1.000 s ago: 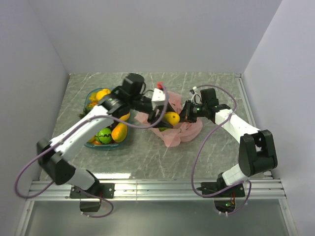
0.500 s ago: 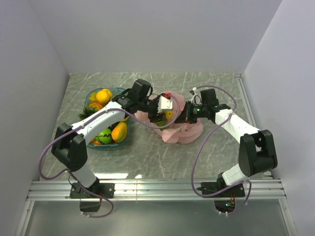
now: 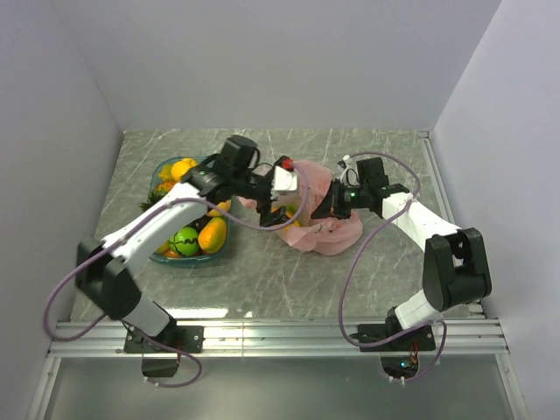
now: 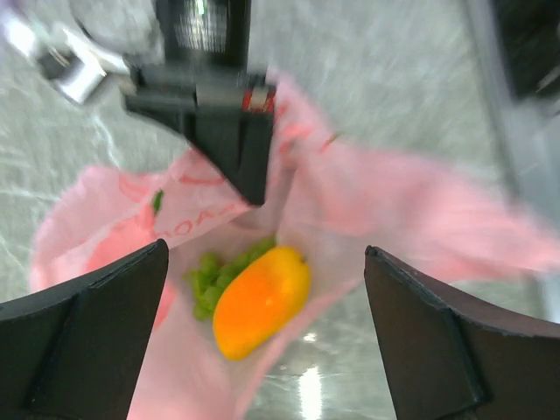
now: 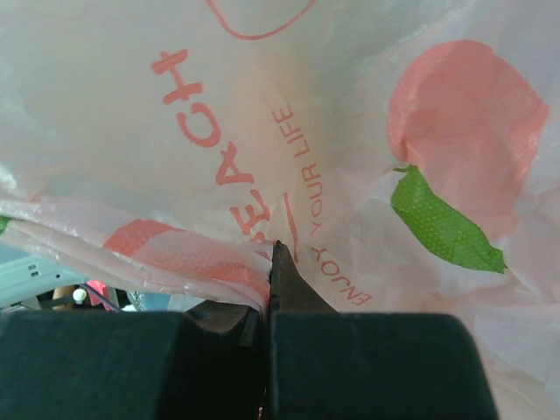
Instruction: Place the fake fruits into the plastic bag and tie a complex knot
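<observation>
Mango (image 4: 261, 300) now loose in pink bag (image 4: 411, 210), left fingers (image 4: 79, 341) newly spread

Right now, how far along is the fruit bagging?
Done: a mango and green grapes lie inside the bag. In hand: the right fingers pinch the bag's edge, and the left fingers hang open above its mouth, empty. Left: more fruits sit in the tray, and the bag is not yet tied.
</observation>
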`<state>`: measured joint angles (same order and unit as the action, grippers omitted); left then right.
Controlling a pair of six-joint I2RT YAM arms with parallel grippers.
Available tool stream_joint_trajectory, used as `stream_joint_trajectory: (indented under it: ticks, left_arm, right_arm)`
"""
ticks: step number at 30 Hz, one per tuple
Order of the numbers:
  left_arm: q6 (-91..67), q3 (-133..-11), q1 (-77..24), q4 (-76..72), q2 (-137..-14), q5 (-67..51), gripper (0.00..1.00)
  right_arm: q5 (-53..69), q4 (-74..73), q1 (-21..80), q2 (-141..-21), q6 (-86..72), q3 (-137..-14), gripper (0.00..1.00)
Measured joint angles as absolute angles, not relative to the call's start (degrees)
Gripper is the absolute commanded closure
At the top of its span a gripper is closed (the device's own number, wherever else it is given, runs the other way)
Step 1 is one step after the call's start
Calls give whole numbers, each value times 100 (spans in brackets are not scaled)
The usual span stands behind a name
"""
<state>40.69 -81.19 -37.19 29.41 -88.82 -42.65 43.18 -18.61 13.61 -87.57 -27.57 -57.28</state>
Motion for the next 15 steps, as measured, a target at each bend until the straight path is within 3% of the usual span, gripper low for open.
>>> stream_joint_trajectory:
  ticks: [9, 12, 15]
  left_arm:
    - [2696, -7074, -2891, 3105, -5872, -4700, 5]
    - [2241, -6687, -2609, 3131, -5245, -4265, 7]
    - [1741, -6696, -2141, 3157, -5365, -3468, 6]
  right_arm:
    - [4289, -1874, 1361, -8807, -2757, -5734, 100]
    - [4283, -1879, 1361, -8814, -2755, -5736, 100]
    - [4263, -1892, 1361, -8827, -2751, -5749, 100]
